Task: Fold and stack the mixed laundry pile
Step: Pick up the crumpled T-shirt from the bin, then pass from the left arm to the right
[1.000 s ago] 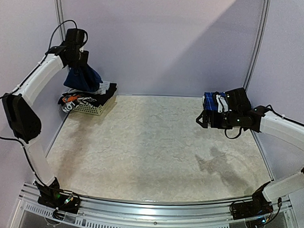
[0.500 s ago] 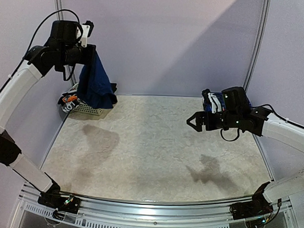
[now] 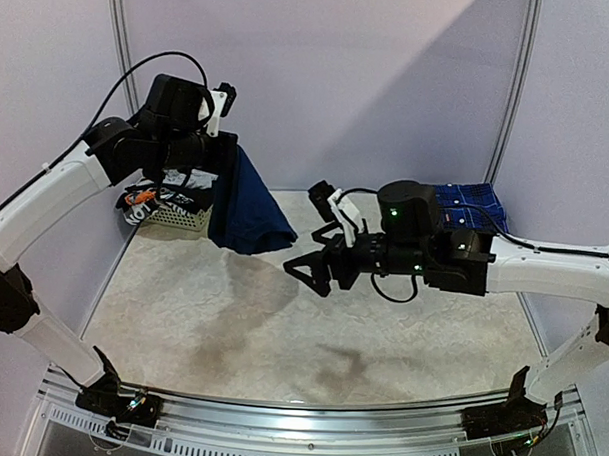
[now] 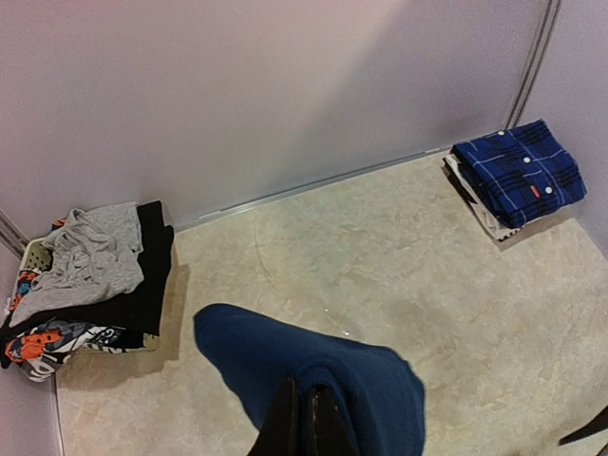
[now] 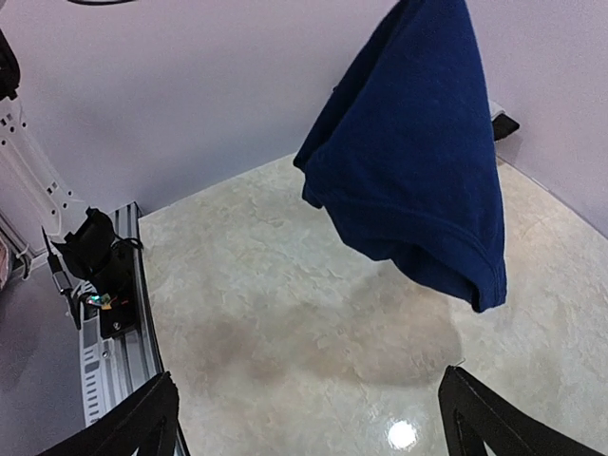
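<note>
Above the left half of the pale, marbled tabletop (image 3: 181, 324), the left hand (image 4: 306, 423) was pinched tight on a navy T-shirt (image 3: 247, 206), which hung free in the air and cast a soft shadow on the surface below. Near the middle, the right hand (image 5: 306, 380) hovered with its fingers spread wide, holding nothing, just beside the hanging cloth. At the far left corner a white slatted basket (image 3: 180, 221) held the remaining pile (image 4: 95, 275): grey on top, then black, with an orange-and-white piece at the near edge. At the far right corner a blue-and-black plaid shirt (image 4: 521, 171) lay folded. Plain lavender walls (image 3: 340, 79) with slim metal posts (image 3: 515, 85) closed in the space, and a ridged aluminium rail (image 3: 308, 413) ran along the near edge.
</note>
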Available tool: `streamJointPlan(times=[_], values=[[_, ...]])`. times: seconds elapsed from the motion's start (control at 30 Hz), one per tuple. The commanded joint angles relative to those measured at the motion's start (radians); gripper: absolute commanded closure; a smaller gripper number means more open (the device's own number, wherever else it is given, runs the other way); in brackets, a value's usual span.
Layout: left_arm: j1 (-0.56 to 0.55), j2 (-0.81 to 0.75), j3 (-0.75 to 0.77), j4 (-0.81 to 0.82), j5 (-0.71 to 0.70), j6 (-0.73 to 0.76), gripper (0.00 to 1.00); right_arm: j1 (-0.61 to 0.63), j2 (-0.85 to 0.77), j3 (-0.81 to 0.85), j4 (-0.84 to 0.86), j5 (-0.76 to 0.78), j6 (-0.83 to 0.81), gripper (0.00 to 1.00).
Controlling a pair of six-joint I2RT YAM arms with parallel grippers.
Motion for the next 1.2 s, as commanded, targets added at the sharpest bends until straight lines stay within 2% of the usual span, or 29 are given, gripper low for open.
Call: streamJointPlan(times=[0.0, 0.3, 0.4, 0.47, 0.67, 0.73, 0.93, 0.97, 1.0, 1.03, 1.1, 1.13, 1.17], values=[[-0.054, 0.014, -0.009, 0.062, -0.031, -0.059, 1.0, 0.021, 0.101, 0.073, 0.123, 0.08, -0.019, 0.05], [-0.086, 0.004, -0.046, 0.071, -0.051, -0.106, 1.0, 0.043, 0.264, 0.211, 0.18, 0.08, 0.061, 0.13], [-0.095, -0.011, -0.062, 0.073, -0.053, -0.106, 1.0, 0.042, 0.299, 0.234, 0.192, 0.178, 0.073, 0.17], [-0.1, -0.021, -0.073, 0.074, -0.05, -0.104, 1.0, 0.042, 0.322, 0.26, 0.192, 0.234, 0.06, 0.22], [-0.106, -0.054, -0.105, 0.072, -0.058, -0.098, 1.0, 0.041, 0.365, 0.286, 0.196, 0.323, 0.034, 0.67], [-0.106, -0.062, -0.113, 0.068, -0.063, -0.095, 1.0, 0.041, 0.363, 0.285, 0.194, 0.334, 0.034, 0.71], [-0.108, -0.092, -0.146, 0.077, -0.067, -0.098, 1.0, 0.041, 0.366, 0.287, 0.188, 0.345, 0.039, 0.97], [-0.108, -0.095, -0.152, 0.08, -0.067, -0.098, 1.0, 0.041, 0.369, 0.291, 0.184, 0.335, 0.042, 0.97], [-0.108, -0.099, -0.156, 0.083, -0.069, -0.098, 1.0, 0.041, 0.373, 0.293, 0.18, 0.314, 0.046, 0.93], [-0.108, -0.1, -0.159, 0.084, -0.074, -0.098, 1.0, 0.042, 0.372, 0.294, 0.18, 0.273, 0.054, 0.81], [-0.108, -0.102, -0.164, 0.085, -0.083, -0.099, 1.0, 0.043, 0.364, 0.286, 0.196, 0.204, 0.067, 0.47], [-0.108, -0.102, -0.166, 0.085, -0.086, -0.1, 1.0, 0.043, 0.358, 0.28, 0.204, 0.173, 0.085, 0.37], [-0.108, -0.103, -0.168, 0.086, -0.088, -0.1, 1.0, 0.043, 0.353, 0.273, 0.213, 0.151, 0.093, 0.33]])
